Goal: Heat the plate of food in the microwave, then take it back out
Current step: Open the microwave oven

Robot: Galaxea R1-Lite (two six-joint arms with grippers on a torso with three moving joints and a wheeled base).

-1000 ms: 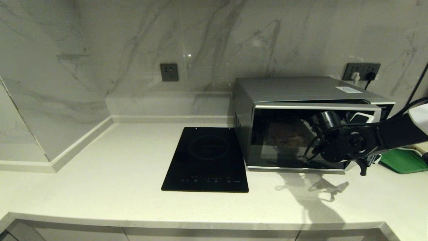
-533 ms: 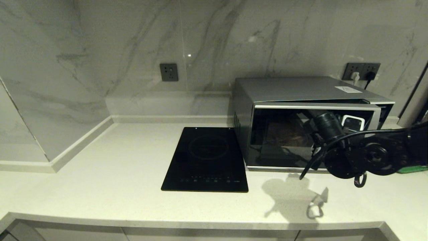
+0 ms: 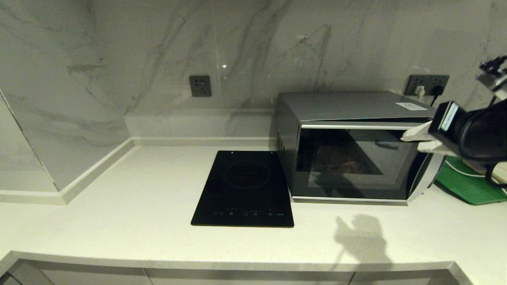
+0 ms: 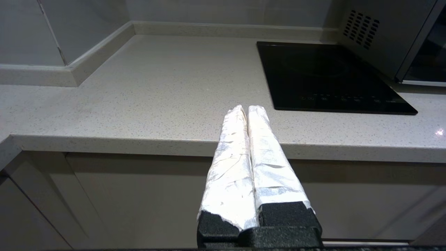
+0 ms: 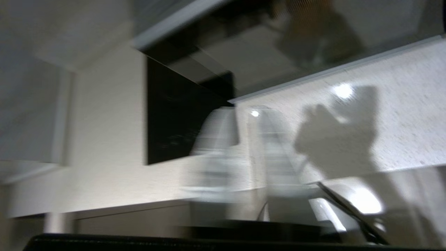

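The silver-grey microwave (image 3: pixel 348 107) stands at the back right of the counter, its dark glass door (image 3: pixel 352 162) slightly ajar with a gap along the top right. A dim brownish shape shows through the glass; I cannot make out the plate of food. My right gripper (image 3: pixel 423 141) hovers at the door's upper right corner, above the curved handle strip (image 3: pixel 429 180), its white-wrapped fingers a little apart and holding nothing. The right wrist view is smeared by motion. My left gripper (image 4: pixel 246 108) is shut and empty, parked low in front of the counter's edge, outside the head view.
A black induction cooktop (image 3: pixel 243 188) lies flat just left of the microwave. A green tray (image 3: pixel 469 188) sits to the microwave's right under my right arm. Wall sockets (image 3: pixel 429 84) with plugged cables are behind the microwave. The counter's front edge (image 3: pixel 237 259) runs across.
My right arm has swung up and to the right, from low in front of the door glass to its upper right corner. The door stays ajar.
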